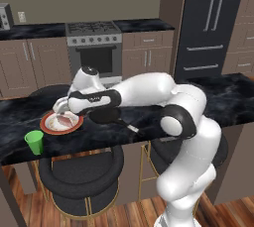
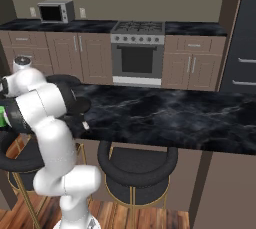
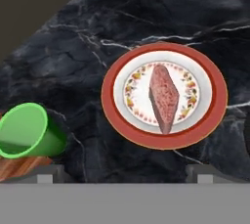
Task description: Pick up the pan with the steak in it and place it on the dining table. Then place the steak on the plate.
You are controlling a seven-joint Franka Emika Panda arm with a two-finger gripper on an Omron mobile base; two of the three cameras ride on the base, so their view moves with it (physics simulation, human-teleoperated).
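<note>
Green cup (image 3: pixel 27 130) at far left of the hand view, near the worktop (image 3: pixel 73 56) edge, upright and apart from the plate (image 3: pixel 164 135). Plate next along — white centre, broad orange-red rim, flat on the black veined marble. Steak (image 3: pixel 163 96) lying in the middle of the plate, touching nothing else. Claw (image 3: pixel 124 176) poised above, dark fingertips (image 3: pixel 49 175) spread wide at either side of the lower edge, gripping nothing.

In the left base view: cup (image 1: pixel 34 142) leftmost, then plate (image 1: pixel 59 128) with steak (image 1: pixel 65 120) under the hand, then pan (image 1: pixel 102 117) just beside the plate on the worktop (image 1: pixel 223 102) — handle running right, in plain view below the forearm. Black stools (image 1: pixel 82 171) tucked below.
</note>
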